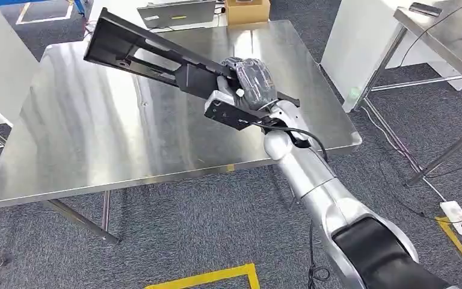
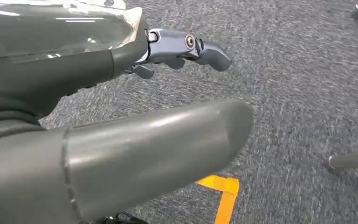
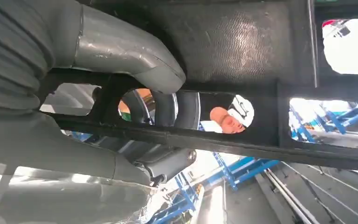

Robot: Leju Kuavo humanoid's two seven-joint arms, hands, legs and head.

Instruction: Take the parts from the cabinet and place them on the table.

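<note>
Head view: right hand (image 1: 248, 84) is clamped on a long black slotted frame part (image 1: 150, 51), gripped near one end, so most of the length cantilevers up and to the left over the steel counter (image 1: 84, 138). Part is airborne and tilted, far end highest; nothing rests on the counter yet. Right wrist view shows the thumb (image 3: 121, 44) wrapped over a frame rail (image 3: 223, 144), other fingers under it, so the grip looks solid, but it's off-centre, and I'd expect torque at the wrist. Step in hand, as I read it: lower and set down. Best approach is to level the part first, bring the gripped end down near the middle of the counter, let the far end touch, then release only once the full length is supported. Room: bare steel under the part and to its left; a cardboard box (image 1: 248, 10) and a flat grey item (image 1: 174, 13) sit just past the far edge, so don't push forward. Right edge of the counter is close to the hand; keep the drop inboard of it. Left hand (image 2: 182, 49) hangs over grey carpet, fingers apart, holding nothing.
</note>
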